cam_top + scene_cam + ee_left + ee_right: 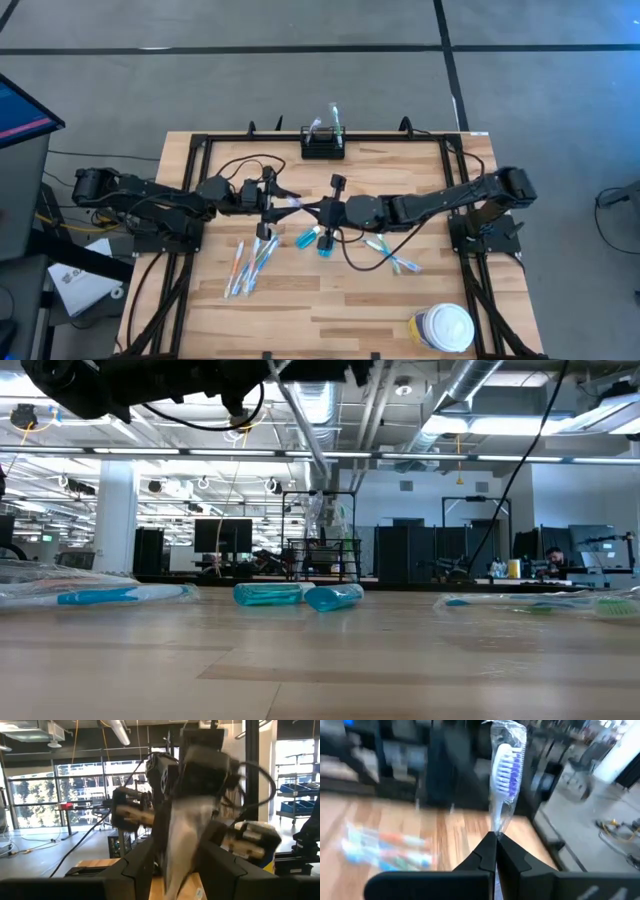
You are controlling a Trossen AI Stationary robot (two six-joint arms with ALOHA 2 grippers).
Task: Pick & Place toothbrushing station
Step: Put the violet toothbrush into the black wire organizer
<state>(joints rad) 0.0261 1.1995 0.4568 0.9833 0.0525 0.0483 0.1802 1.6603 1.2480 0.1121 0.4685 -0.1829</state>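
The toothbrushing station [323,146], a small black holder with toothbrushes standing in it, sits at the table's far edge. Above the table's middle, my right gripper [306,206] [495,842] is shut on a plastic-wrapped toothbrush [508,767] [291,203]. The brush has a white head with purple-blue bristles. My left gripper [277,200] [179,870] faces it from the left and is open. The wrapped brush [181,840] reaches in between its fingers. My right gripper pinches the wrapped toothbrush between its two fingertips at the handle part [496,829], below the bristle head. The fingers come about level from the table's right. The brush sticks out past them toward my left gripper, lifted clear of the table. My left gripper: I cannot tell whether its fingers [140,867] touch the wrapper.
Two blue tubes [316,240] [300,596] lie just near of the grippers. Wrapped toothbrushes lie at the near left [250,265] and to the right [392,257]. A white-lidded jar with a yellow label [443,328] stands at the near right corner.
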